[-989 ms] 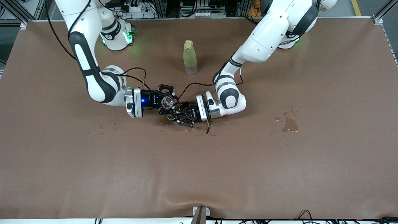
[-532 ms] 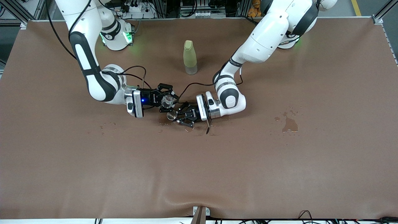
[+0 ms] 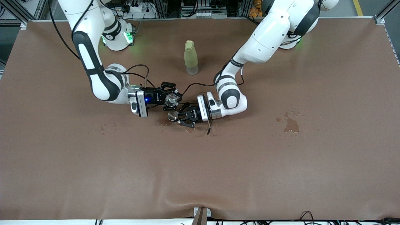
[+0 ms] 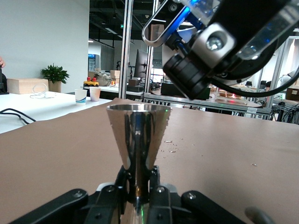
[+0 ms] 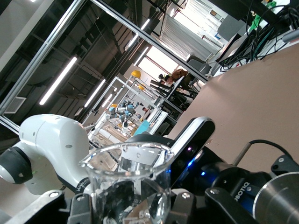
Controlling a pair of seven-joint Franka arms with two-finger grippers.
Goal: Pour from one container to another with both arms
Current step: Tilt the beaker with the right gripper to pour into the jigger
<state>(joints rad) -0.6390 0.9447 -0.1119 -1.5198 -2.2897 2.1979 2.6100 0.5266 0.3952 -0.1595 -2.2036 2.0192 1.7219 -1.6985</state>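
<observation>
A clear glass beaker is tipped over in my right gripper, which is shut on it well above the table. In the right wrist view the beaker fills the space between the fingers, with droplets on its wall. A shiny metal cone cup stands upright close beside the beaker, nearer the front camera. My left gripper is shut on its narrow waist. In the left wrist view the cone cup rises from the fingers, and the right gripper hangs above it.
A yellow-green bottle stands farther from the camera, between the two arm bases. A puddle lies toward the left arm's end, and small droplets toward the right arm's end. The brown mat covers the whole table.
My right gripper has slid slightly with the beaker toward the left arm's end, and has rolled a little. The left gripper and cone cup have barely moved.
</observation>
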